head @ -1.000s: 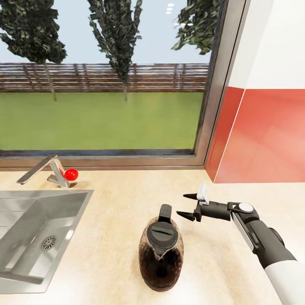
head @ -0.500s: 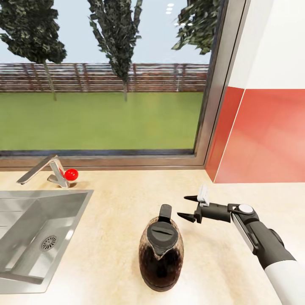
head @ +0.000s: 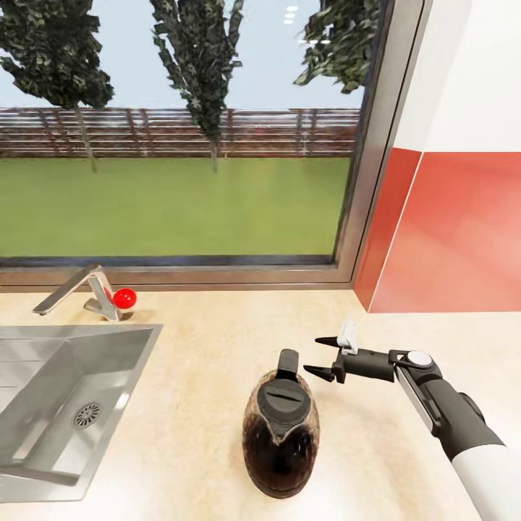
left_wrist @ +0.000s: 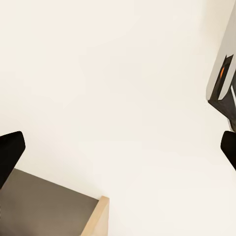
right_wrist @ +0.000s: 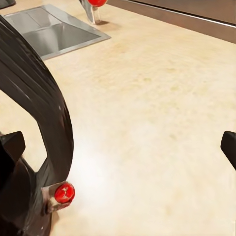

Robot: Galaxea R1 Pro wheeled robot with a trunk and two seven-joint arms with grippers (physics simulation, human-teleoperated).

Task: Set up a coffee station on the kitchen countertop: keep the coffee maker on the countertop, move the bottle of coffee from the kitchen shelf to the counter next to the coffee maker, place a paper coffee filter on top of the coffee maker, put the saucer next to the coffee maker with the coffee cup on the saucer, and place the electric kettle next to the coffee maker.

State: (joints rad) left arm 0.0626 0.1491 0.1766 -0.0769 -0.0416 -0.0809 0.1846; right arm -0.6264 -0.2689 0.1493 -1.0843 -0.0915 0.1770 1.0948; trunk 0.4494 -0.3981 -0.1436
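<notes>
Since the earlier frames my head cam has drifted a bit, so the whole scene sits slightly shifted; the right arm has barely changed, gripper edging closer to the kettle handle.

Far left: brushed steel sink [head: 43, 463], rectangular basin w/ round drain, let into the countertop [head: 195, 347], a pale beige speckled stone-look surface. Behind it an angular metal faucet [head: 79, 289] w/ a glossy red knob [head: 124, 297].

Centre: electric kettle [head: 281, 438] stands upright on the counter, rounded dark glossy body, black ribbed lid, black curved handle toward the window. In the right wrist view I see that handle arching [right_wrist: 37, 98], ridged, w/ a small red button at its base.

Right: right gripper [head: 325, 356], black pointed fingers spread apart, nothing between them, just beside the handle, not touching.

Left gripper [left_wrist: 118, 147]: dark fingertips at both frame edges, spread wide, over a plain cream surface.
</notes>
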